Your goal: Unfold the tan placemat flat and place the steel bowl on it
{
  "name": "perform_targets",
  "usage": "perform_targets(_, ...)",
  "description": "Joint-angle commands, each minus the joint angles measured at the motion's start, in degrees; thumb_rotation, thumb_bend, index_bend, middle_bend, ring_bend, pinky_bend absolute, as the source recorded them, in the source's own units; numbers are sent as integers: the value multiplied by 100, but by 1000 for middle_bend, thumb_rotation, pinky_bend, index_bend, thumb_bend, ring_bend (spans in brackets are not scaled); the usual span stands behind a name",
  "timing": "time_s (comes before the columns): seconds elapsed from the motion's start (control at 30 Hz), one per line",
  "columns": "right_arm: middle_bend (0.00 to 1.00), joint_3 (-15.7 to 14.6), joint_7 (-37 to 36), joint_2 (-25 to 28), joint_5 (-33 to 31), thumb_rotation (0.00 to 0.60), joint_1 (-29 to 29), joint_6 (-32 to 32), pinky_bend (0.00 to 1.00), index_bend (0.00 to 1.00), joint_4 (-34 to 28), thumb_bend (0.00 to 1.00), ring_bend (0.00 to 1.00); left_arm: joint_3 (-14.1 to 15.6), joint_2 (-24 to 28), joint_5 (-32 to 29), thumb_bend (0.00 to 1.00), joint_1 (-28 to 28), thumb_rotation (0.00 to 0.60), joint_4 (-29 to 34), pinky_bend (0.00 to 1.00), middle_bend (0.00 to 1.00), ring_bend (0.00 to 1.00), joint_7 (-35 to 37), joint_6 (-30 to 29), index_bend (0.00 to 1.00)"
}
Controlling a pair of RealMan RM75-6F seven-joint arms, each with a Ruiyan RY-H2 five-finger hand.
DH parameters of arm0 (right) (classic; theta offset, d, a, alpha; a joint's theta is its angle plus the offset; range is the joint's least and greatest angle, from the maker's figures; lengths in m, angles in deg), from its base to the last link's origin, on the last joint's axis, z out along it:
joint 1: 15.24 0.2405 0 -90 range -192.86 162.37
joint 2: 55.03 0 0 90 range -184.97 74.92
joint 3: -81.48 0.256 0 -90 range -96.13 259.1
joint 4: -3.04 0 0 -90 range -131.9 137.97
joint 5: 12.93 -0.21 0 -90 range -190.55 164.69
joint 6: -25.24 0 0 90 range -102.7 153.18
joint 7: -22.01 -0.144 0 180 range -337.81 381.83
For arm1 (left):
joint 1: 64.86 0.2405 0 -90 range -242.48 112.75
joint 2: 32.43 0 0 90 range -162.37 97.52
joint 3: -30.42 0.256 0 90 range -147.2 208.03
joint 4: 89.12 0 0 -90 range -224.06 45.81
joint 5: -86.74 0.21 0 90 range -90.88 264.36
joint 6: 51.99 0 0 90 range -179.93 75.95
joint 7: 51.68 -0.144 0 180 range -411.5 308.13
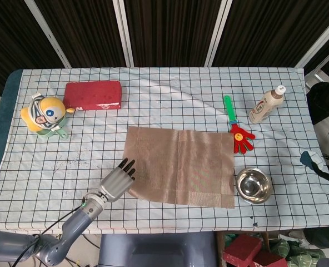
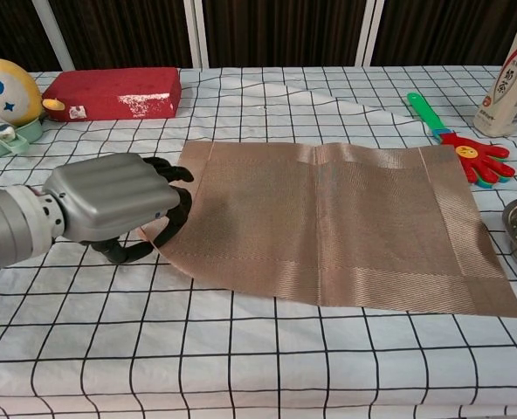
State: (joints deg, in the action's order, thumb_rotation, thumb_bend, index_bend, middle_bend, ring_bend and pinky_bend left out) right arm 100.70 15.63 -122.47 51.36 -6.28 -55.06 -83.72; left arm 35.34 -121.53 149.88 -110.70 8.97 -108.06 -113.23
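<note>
Placemat (image 1: 180, 165): tan, woven, spread open near the table's middle, with fold creases showing. Its near-left corner lifts slightly off the cloth; the rest lies flat.

Left hand (image 2: 119, 206): at the placemat's near-left corner. Fingers (image 2: 173, 196) curl together and pinch that corner, which shows pale under the palm in the chest view.

Right hand: at the right edge of the head view.

Bowl (image 1: 254, 185): steel, upright on the tablecloth (image 1: 153, 100), just beside the placemat's near-right corner, off the mat. Whether its rim touches the mat's edge cannot be told.

Clapper (image 1: 237, 127): toy with a green handle and a red hand-shaped head, lying just beyond the placemat's far-right corner.

Bottle (image 1: 265, 104): tan, white cap, at the right, far side, near the clapper.

Red block (image 1: 93, 94): far left, lying flat.

Doll (image 1: 44, 115): yellow-headed figure at the left edge, beside the red block.

Tablecloth: white with a dark grid, covering the table.
</note>
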Motion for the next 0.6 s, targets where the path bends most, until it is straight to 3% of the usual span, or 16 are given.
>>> perform_targets(0.03, 0, -6, -1, 1, 4, 600, 3, 7, 170, 96, -3, 138, 27, 110, 11, 76, 409, 125, 600, 61, 129, 270, 54, 87, -83, 646)
perform_targets(0.23, 0, -22, 11, -6, 22, 600, 9, 15, 170, 97, -10, 139, 26, 343, 71, 231, 408, 309, 600, 237, 130, 270, 54, 133, -169, 646)
perform_targets(0.6, 0, -15, -5, 4, 13, 600, -1, 2, 170, 97, -36, 139, 27, 479, -35, 302, 408, 527, 600, 349, 129, 270, 54, 124, -189, 648)
